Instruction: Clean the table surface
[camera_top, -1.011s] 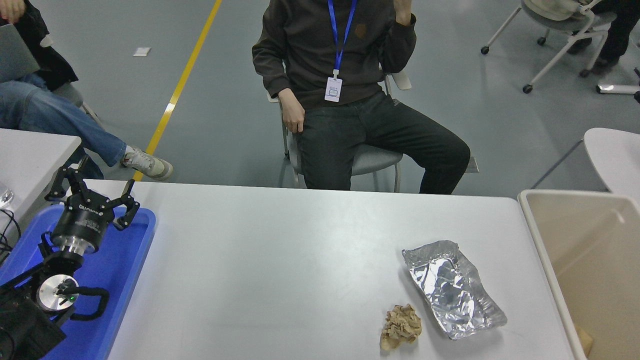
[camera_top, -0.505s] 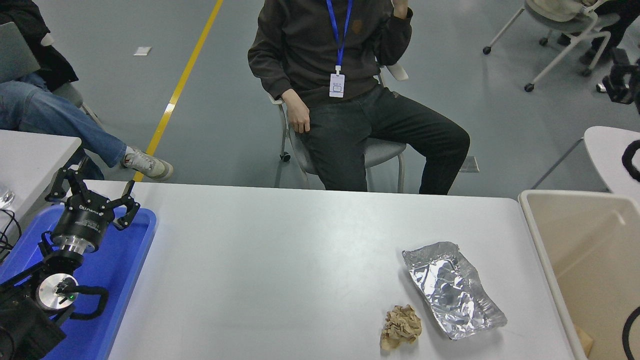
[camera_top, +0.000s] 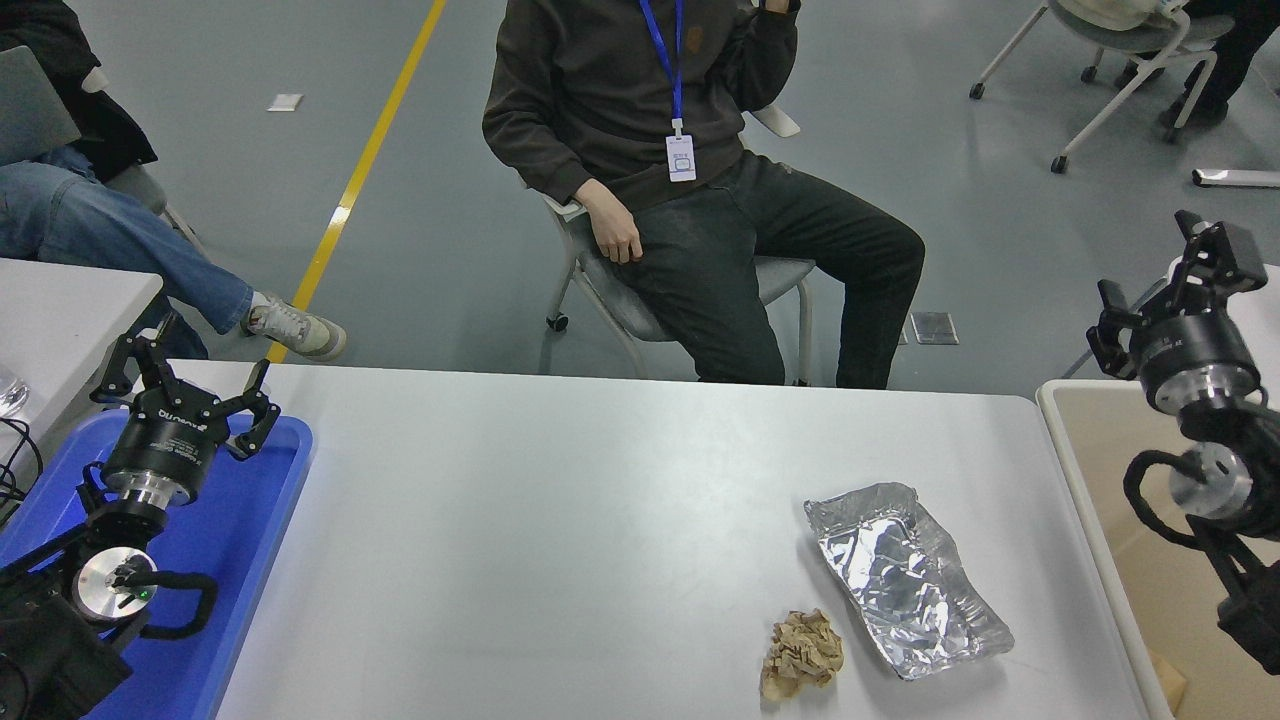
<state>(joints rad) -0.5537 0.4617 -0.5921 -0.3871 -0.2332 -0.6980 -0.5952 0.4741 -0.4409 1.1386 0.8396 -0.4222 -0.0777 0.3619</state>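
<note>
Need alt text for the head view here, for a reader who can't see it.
A white table surface holds a crumpled foil sheet and a brown crumpled wad beside it. The right claw is raised over a beige bin; the left claw, open, sits over a blue tray. A person sits beyond the table.

White lettering on the left gripper (camera_top: 187, 385) body, too small and blurred to read, print on the seated person's badge (camera_top: 680, 158) illegible, no other text legible
</note>
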